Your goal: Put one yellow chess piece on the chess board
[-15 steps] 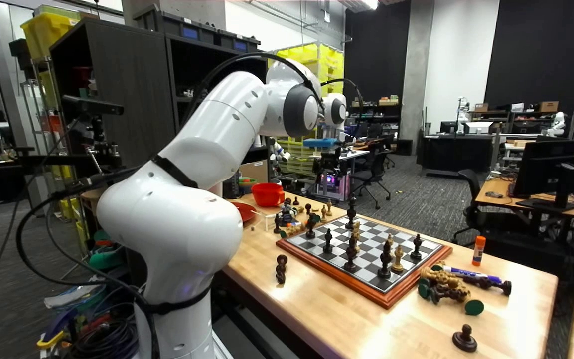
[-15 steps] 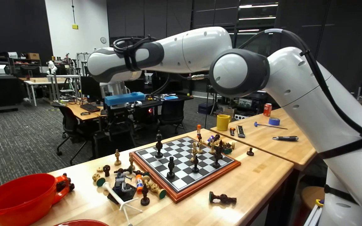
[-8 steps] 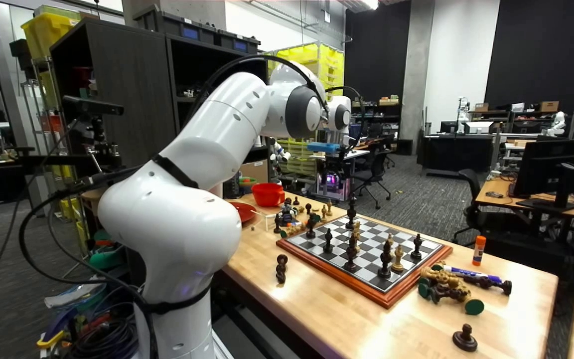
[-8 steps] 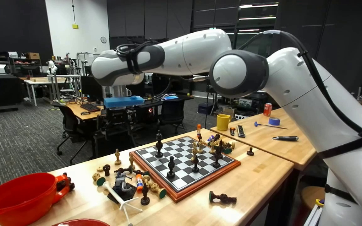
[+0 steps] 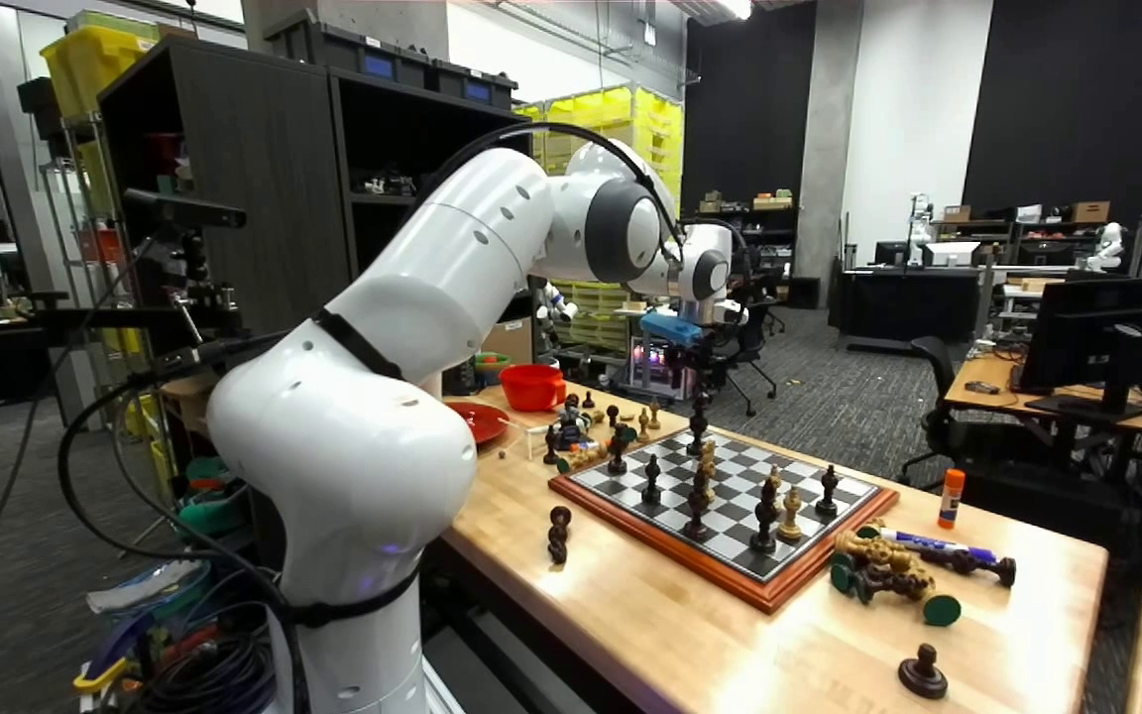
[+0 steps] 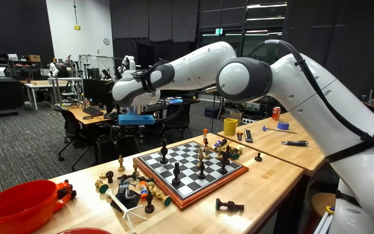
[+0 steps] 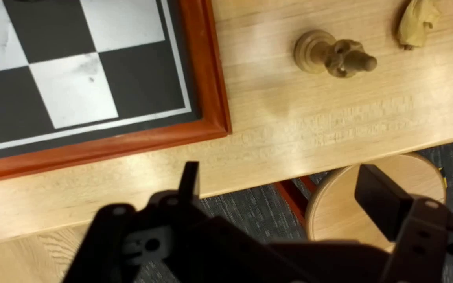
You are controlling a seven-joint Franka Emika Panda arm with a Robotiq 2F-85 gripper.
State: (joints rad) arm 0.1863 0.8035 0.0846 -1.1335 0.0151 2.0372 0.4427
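- The gripper (image 7: 277, 169) stands wide, its two dark fingers (image 7: 383, 200) well apart; in the wrist view an edge of the table (image 7: 328, 129), the floor (image 7: 246, 212) and a round stool (image 7: 336, 208) show behind them.
- In both exterior views it hangs in the air toward the far side, well above the tabletop.
- The chess board (image 6: 214, 186) lies flat on the table; several dark pieces (image 6: 176, 174) and yellow pieces (image 6: 200, 157) stand on it.
- In both exterior views two yellow chess pieces (image 6: 121, 163) stand upright on the table, left of the board.
- The wrist view shows an upright yellow piece (image 7: 332, 57) right of the board's corner, apart from it; which of those two it is I cannot tell.
- Toppled pieces (image 6: 159, 194) lie left of the board in an exterior view, and a dark piece (image 6: 230, 205) lies on its side near its near edge.
- There too, a red cup (image 6: 15, 224) sits near left, and a yellow mug (image 6: 230, 126) stands on a second table (image 6: 300, 157) at right.
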